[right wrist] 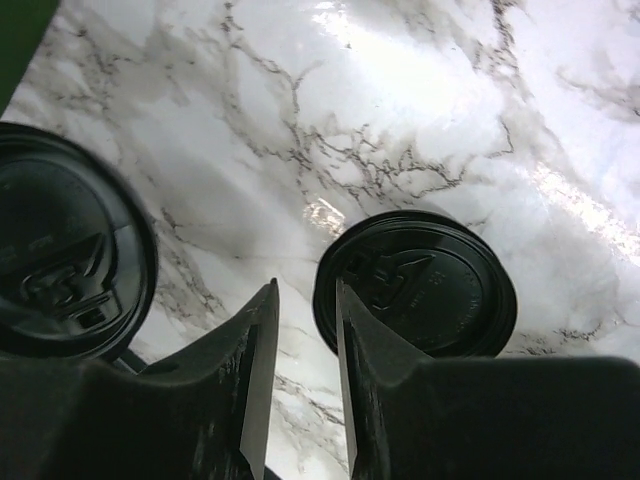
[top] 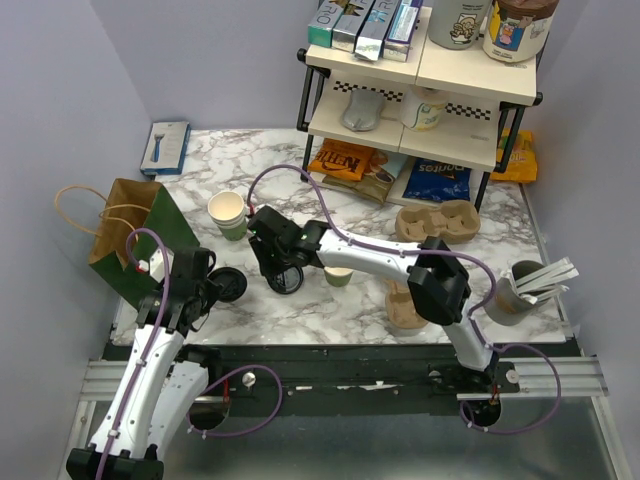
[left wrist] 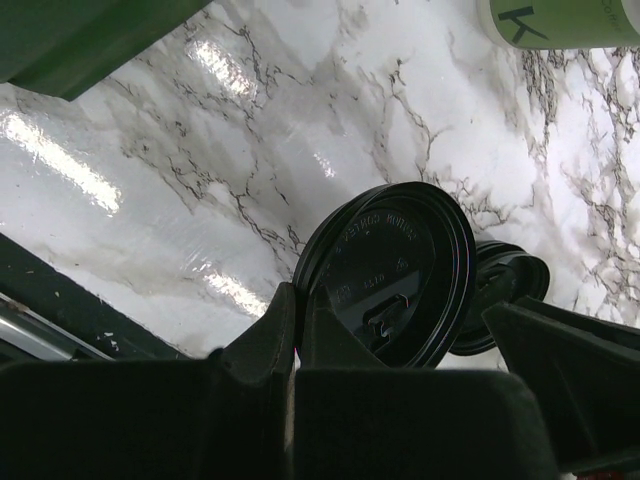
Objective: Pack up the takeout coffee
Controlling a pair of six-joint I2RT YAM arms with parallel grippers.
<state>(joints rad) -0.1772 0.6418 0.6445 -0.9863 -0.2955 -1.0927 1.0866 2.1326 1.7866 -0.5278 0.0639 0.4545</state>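
The left claw (left wrist: pixel 297 318) is pinching shut on the rim of a black lid (left wrist: pixel 390 272), holding it tilted just above the bench (top: pixel 250 165). The right claw (right wrist: pixel 300 310) is standing slightly open and gripping nothing. A second lid (right wrist: pixel 415 285) is lying flat beside its finger. The nearest green cup (top: pixel 228 213) is standing upright, left of centre in the overhead frame, just above the left claw. The right arm is sitting nearer to it, and the left arm's lid is probably needing levelling.
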